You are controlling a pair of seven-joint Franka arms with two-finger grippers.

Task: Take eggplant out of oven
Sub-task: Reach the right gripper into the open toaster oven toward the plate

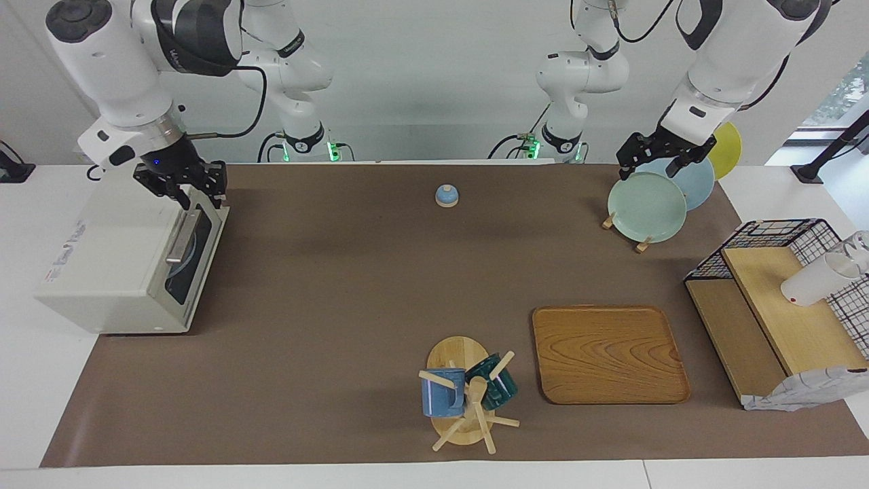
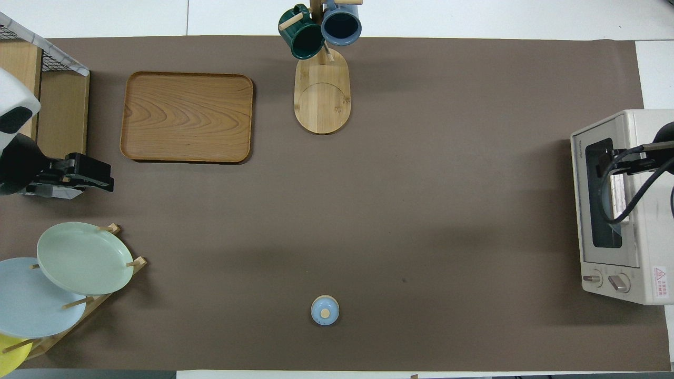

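Note:
The cream-white oven (image 1: 108, 251) stands at the right arm's end of the table, its dark glass door shut. It also shows in the overhead view (image 2: 632, 210). The eggplant is hidden; I see nothing of it through the glass. My right gripper (image 1: 197, 197) is open and hangs just above the door's top edge, over the end of the metal bar handle (image 1: 182, 236) that is farther from the robots. In the overhead view, this gripper (image 2: 613, 163) covers part of the door. My left gripper (image 1: 648, 166) is open and empty and waits between the plate rack and the shelf.
A rack of plates (image 1: 648, 204) stands at the left arm's end, with a wire-and-wood shelf (image 1: 781, 305) holding a white cup (image 1: 815, 282) beside it. A wooden tray (image 1: 607, 353) and a mug tree (image 1: 465, 397) lie farther out. A small blue lid (image 1: 446, 195) sits near the robots.

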